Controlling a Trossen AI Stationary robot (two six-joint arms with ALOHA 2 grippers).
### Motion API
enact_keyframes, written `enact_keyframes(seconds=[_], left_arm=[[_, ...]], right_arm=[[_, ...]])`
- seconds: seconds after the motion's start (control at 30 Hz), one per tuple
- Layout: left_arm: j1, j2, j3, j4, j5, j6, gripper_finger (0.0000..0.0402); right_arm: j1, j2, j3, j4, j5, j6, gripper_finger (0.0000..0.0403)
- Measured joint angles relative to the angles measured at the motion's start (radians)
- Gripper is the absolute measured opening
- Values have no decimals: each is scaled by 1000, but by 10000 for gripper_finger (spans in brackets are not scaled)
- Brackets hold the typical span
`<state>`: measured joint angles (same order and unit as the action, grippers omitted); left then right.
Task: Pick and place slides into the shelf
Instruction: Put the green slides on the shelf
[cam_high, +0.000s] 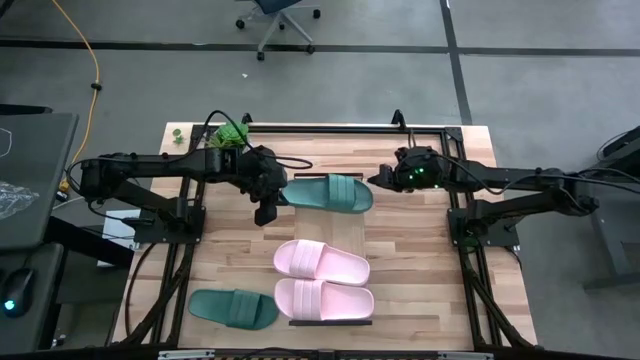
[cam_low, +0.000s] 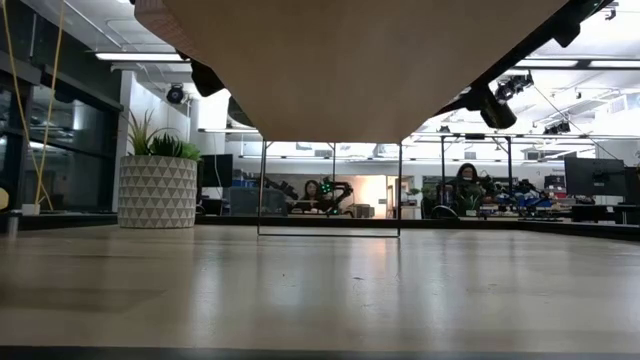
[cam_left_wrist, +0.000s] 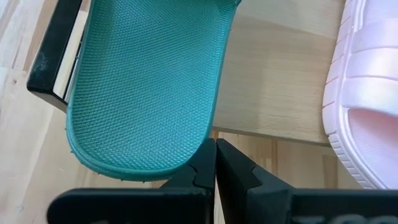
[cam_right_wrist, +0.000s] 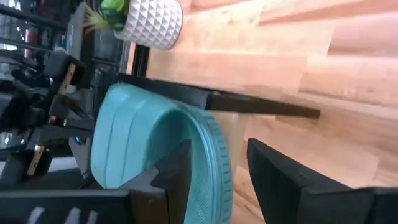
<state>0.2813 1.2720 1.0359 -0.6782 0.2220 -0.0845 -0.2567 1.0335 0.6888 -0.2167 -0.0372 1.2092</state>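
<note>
I see four slides from the high view. One dark teal slide with a wide ribbed strap lies flat on the far end of the shelf, lengthwise across it. Two pale pink slides of the same pattern lie side by side on the shelf's near end: the farther pink slide sits slightly askew, and the nearer pink slide lies along the shelf's near edge. The second teal slide is off the shelf, on the bare table near the table's near left corner, just beside the nearer pink slide.

The shelf is a light-wood board with a thin black frame, running from the far side of the table towards its near edge.

The left end effector sits at the left end of the far teal slide, its fingers clenched together with nothing between them. In the left wrist view the slide's textured footbed fills the space just ahead of the fingertips.

The right end effector sits at the slide's right end. In the right wrist view its fingers stand apart, released, and the slide's rim lies by one finger. I cannot tell whether they touch.
</note>
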Motion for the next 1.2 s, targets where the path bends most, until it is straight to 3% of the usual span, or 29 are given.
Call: enact_keyframes(seconds=[0.4, 0.63, 0.87, 1.2], left_arm=[[1, -44, 1, -16, -2, 77, 0], [-1, -141, 67, -236, -68, 27, 0], [-164, -229, 34, -277, -118, -251, 0], [-605, -243, -15, -252, -396, -888, 0]], right_arm=[[-49, -119, 0, -100, 64, -54, 146], [-60, -171, 0, -109, 52, -88, 146], [-60, -223, 0, -143, 37, -138, 146], [-57, -246, 0, -163, -26, -196, 146]])
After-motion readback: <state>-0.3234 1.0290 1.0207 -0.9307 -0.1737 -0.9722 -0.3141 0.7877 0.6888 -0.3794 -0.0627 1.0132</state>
